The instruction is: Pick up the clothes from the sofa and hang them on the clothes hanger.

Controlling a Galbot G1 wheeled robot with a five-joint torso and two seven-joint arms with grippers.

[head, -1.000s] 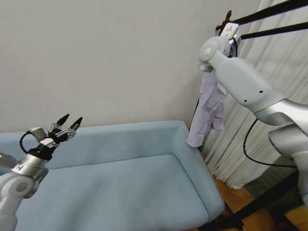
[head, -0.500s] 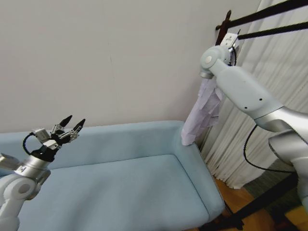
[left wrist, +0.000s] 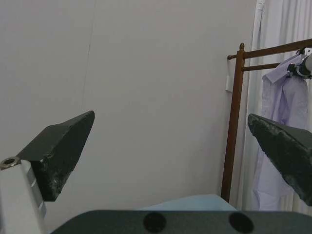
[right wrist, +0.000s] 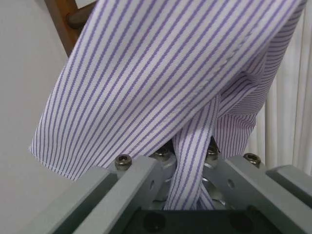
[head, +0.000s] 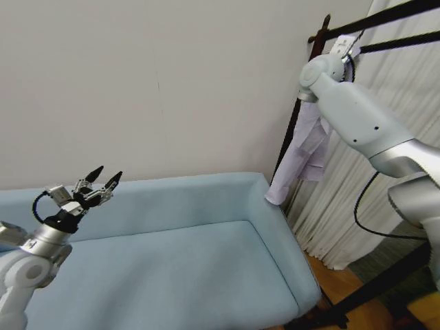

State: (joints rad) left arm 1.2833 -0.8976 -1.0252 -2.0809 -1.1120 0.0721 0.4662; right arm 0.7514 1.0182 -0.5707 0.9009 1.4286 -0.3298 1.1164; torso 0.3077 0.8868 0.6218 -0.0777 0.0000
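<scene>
Step in hand: hanging. My right gripper (right wrist: pixel 187 155), fingers pinched on the striped shirt (head: pixel 303 146), holds it high beside the rack (left wrist: pixel 237 122). Next, I judge: drape it over, release. Left gripper (head: pixel 105 177): fingers spread, empty, above the sofa (head: pixel 172 268).

Over the last second the right gripper (head: pixel 346 47), clamped on the purple striped shirt (head: pixel 307 141), has climbed and moved right. It went from beside the clothes rack's post to just under the upper rail (head: pixel 399 12). The shirt travelled with it. Its hem swung left half a second ago and now hangs higher, just above the sofa's right end (head: pixel 276 213). The left gripper (head: pixel 104 180) has drifted slightly lower.
</scene>
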